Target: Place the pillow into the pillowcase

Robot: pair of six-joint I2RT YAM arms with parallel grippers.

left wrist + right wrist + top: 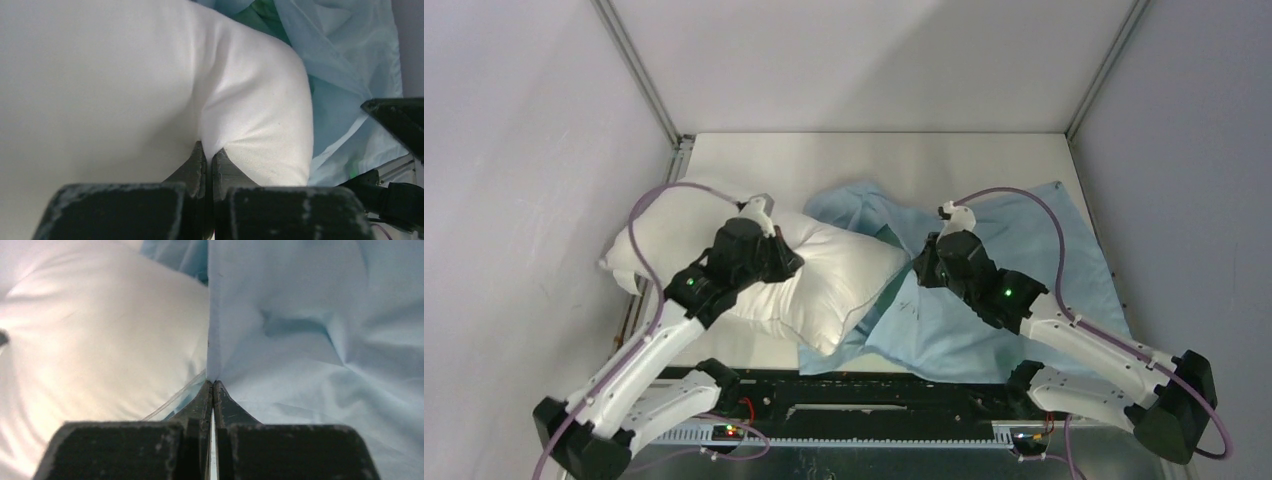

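You have one pillow (824,285) and one pillowcase (1034,245) on the one desk (874,160), so two cloth things in all. You have two arms, the left arm (659,345) and the right arm (1089,338). Each carries one end effector, which makes two: the left end effector (210,156) and the right end effector (213,390), with two fingers apiece. You also have two purple cables, the left cable (632,235) and the right cable (1014,190), one per arm.
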